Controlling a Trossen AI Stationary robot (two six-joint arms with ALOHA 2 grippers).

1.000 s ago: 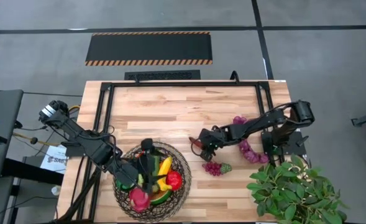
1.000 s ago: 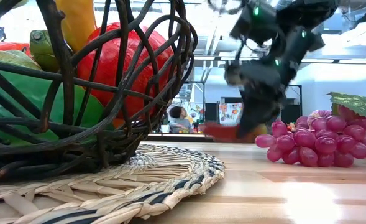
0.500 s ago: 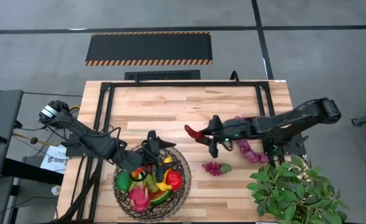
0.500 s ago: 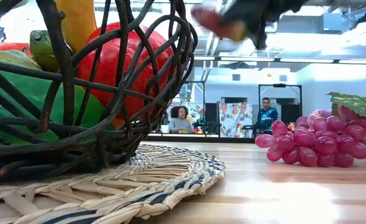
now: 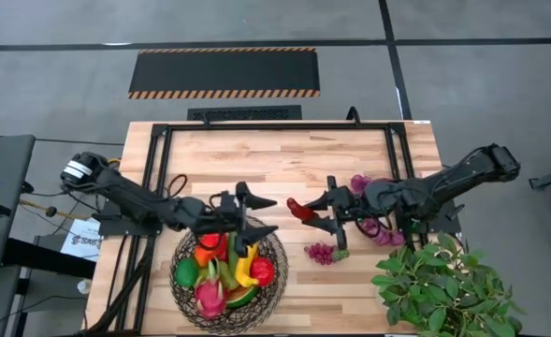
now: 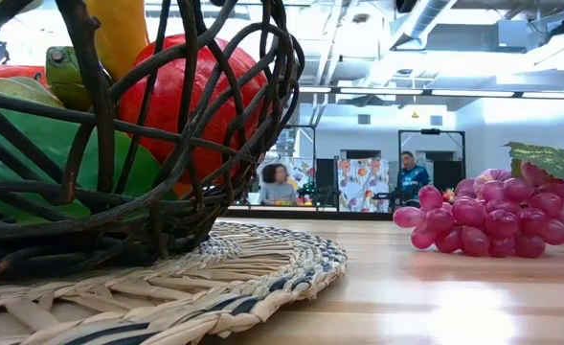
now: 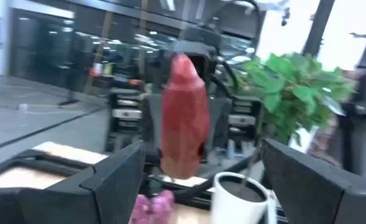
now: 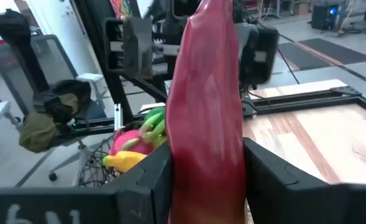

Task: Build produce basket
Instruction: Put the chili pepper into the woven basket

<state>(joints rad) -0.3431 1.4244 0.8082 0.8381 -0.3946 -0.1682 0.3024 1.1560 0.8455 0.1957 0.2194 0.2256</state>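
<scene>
I have the right gripper (image 5: 311, 212) out over the middle of the bare wood table (image 5: 256, 154), its two dark fingers pinching a long, smooth, glossy red pepper (image 5: 298, 209); in my right wrist view the pepper (image 8: 209, 118) stands tall between the pads, tapering toward its tip. Facing it, my left gripper (image 5: 256, 213) hovers above the far rim of the basket (image 5: 275, 267), fingers spread wide with nothing between them. The basket is a round shallow bowl of dark twisted wire, sitting on a braided straw mat (image 6: 253, 273), and through its mesh I see a yellow banana (image 5: 247, 267), a red apple (image 5: 262, 271), a pink dragonfruit (image 5: 210, 298) and green pieces. A bumpy purple grape cluster (image 5: 324, 252) lies on the wood just below the right gripper, near the leafy green plant (image 5: 443, 285).
</scene>
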